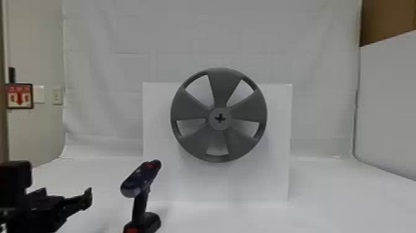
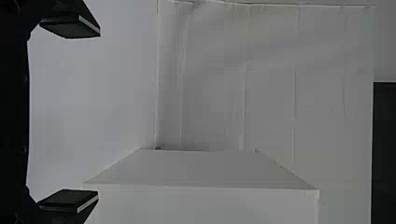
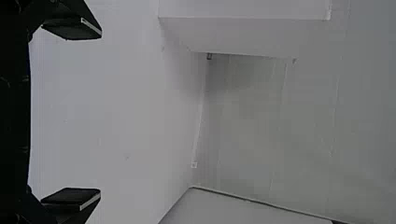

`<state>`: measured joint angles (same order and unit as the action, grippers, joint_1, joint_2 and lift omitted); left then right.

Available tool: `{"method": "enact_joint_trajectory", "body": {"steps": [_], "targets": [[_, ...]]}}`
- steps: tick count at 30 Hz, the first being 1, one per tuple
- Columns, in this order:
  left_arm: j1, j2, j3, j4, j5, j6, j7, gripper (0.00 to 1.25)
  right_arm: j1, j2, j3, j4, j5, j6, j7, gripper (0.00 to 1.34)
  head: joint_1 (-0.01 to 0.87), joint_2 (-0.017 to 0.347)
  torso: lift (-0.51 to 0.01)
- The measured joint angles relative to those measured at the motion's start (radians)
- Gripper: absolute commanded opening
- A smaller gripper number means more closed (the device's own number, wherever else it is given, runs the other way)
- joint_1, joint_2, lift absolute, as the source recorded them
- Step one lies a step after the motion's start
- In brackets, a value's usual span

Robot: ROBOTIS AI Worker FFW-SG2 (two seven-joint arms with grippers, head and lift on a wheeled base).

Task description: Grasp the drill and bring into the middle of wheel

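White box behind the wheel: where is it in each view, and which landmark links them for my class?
Head view: the white box stands upright near the middle, behind the wheel.
Left wrist view: the white box is cut off by an edge, its robot's-left side showing.
Right wrist view: the white box is cut off by an edge, its robot's-right side showing.
Shared landmark: the white backdrop beyond it.

Black left arm [image 1: 37,213] — boxy housing [image 1: 16,178], angular jaws with thin pale edges.
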<state>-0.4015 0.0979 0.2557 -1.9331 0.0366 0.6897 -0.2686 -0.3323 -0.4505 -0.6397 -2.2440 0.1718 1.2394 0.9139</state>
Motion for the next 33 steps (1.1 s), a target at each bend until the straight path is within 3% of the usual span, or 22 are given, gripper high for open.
{"method": "enact_joint_trajectory", "body": {"steps": [33], "targets": [[-0.008, 0.011, -0.017, -0.020, -0.012, 0.028, -0.012, 1.18, -0.010, 0.000, 0.010, 0.000, 0.000, 0.000, 0.005, 1.23, 0.054, 0.031, -0.403]]}}
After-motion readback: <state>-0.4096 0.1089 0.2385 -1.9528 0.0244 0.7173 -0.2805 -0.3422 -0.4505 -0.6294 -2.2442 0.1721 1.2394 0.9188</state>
